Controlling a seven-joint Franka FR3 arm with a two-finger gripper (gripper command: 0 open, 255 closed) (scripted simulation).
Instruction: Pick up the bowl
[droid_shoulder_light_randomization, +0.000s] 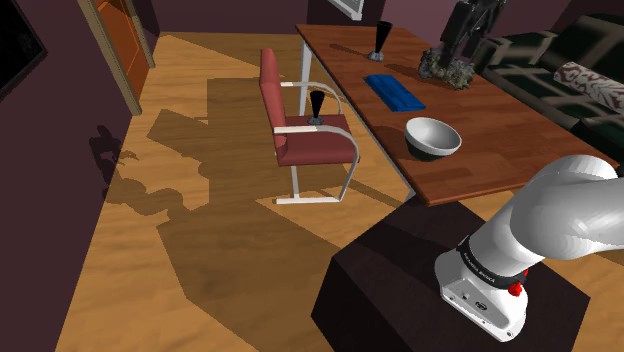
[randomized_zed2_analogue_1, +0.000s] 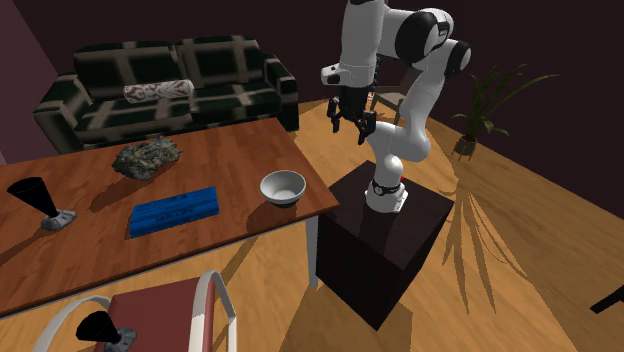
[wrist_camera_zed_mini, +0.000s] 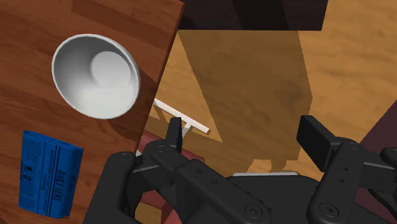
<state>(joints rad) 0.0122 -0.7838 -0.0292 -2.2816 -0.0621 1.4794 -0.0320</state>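
White and round, the smooth-sided bowl (wrist_camera_zed_mini: 95, 76) sits upright and empty on the reddish-brown wooden table (wrist_camera_zed_mini: 38, 25), close to the table's end nearest the stand and near its long edge. A flat blue rectangular printed booklet (wrist_camera_zed_mini: 48, 175) lies on the same table, further in from that end, apart from the bowl. A lumpy grey rock-like piece (randomized_zed2_analogue_1: 147, 157) sits deeper along the table.

The all-black two-finger gripper (wrist_camera_zed_mini: 243, 137) hangs high, off the table's end and over the wooden floor rather than the tabletop. Its fingers are spread wide with nothing between them.

The step in hand looks like the approach, and no contact has been made.
- Carry the hand sideways over the table first, then descend, so the fingers clear the table's edge.
- A rim pinch seems the best hold: one finger inside the bowl, one outside, closing on the thin wall. The bowl looks too broad to span whole.
- Taking the rim on the side away from the table's edge should mean any nudge pushes the bowl inward, not off the table.
- Stop the descent short of the tabletop, since the wall curves and could slip out if gripped too low or too lightly.
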